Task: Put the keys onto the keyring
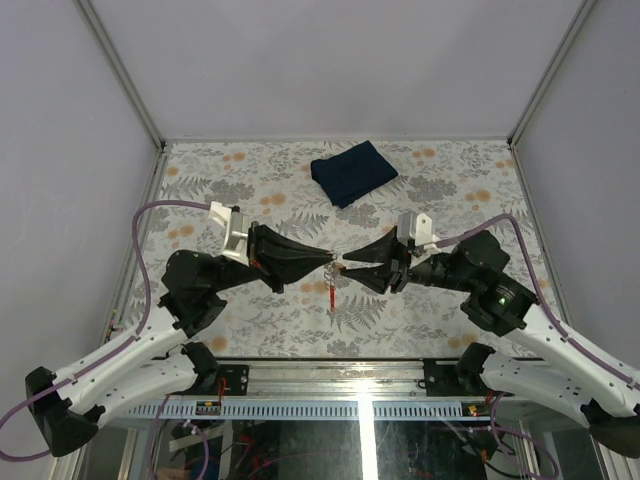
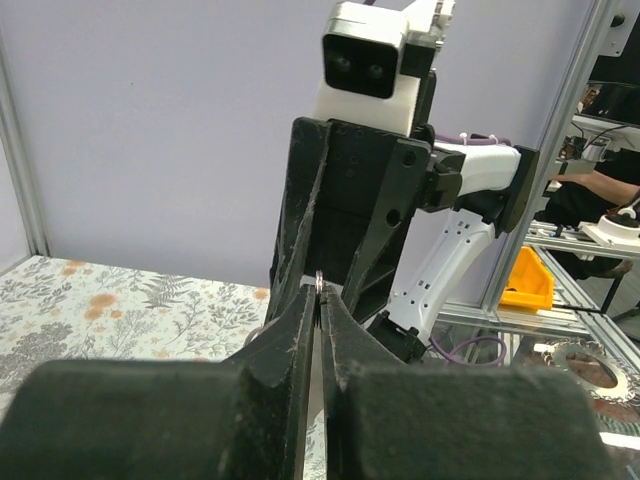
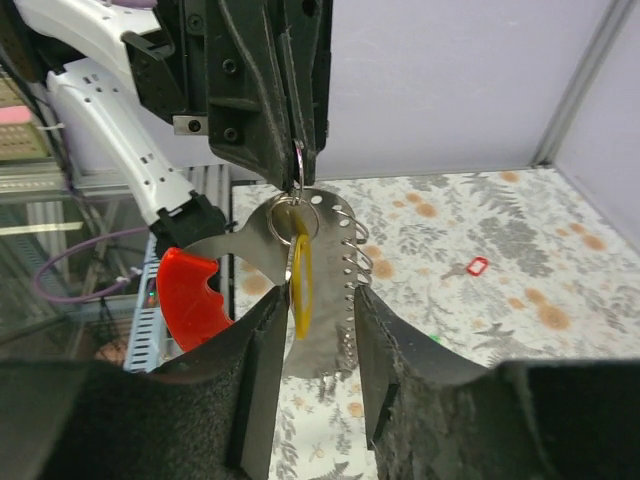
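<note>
Left end effector [image 2: 319, 295] tight on keyring [image 3: 298, 172]; right end effector [image 3: 320, 300] spread, yellow key [image 3: 301, 290] seemingly within it.

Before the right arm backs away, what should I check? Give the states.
1. Left gripper shut on the keyring: ok.
2. Yellow key hanging from the ring: ok.
3. Right gripper jaws apart: ok.
4. Right fingers clear of the key: cannot tell, as it hangs between them.
5. Red tag dangling free: ok.
6. Green key on the ring: cannot tell, not seen there.
</note>
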Motion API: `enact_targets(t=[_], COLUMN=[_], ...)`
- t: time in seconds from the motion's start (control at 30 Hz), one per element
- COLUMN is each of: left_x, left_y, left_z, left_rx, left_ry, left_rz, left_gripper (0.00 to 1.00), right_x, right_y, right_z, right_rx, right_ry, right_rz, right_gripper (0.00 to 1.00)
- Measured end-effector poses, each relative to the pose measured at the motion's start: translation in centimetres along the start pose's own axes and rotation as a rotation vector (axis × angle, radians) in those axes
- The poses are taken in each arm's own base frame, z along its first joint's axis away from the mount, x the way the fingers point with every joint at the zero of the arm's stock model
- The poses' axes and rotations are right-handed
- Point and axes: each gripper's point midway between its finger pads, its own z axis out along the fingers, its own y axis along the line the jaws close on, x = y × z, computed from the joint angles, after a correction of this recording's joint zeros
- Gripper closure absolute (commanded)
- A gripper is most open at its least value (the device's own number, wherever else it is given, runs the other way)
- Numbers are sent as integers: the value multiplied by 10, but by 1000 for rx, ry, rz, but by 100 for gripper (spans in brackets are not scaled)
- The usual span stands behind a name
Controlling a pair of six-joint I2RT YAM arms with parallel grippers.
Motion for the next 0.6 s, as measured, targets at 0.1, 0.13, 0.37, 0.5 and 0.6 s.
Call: enact_targets(t=[0.1, 0.13, 0.37, 0.5, 0.6], left_x=[1, 2, 19, 35, 49], left_y=[3, 5, 25, 39, 46], left_z=[0, 0, -5, -8, -13], left_rx=[-18, -29, -134, -196, -226], left_ry=[14, 23, 122, 199, 259], left_rz=[6, 7, -1, -3, 1], left_gripper=[100, 100, 100, 100, 100], right_x=[-3, -4, -5, 2, 9], right_y=[-4, -7, -24, -35, -49], right_z=[-9, -13, -29, -33, -39], right_rx=[47, 72, 204, 273, 356], right_ry=[3, 4, 20, 48, 81], right_rz=[-40, -54, -88, -79, -69], right_gripper=[56, 56, 50, 49, 49])
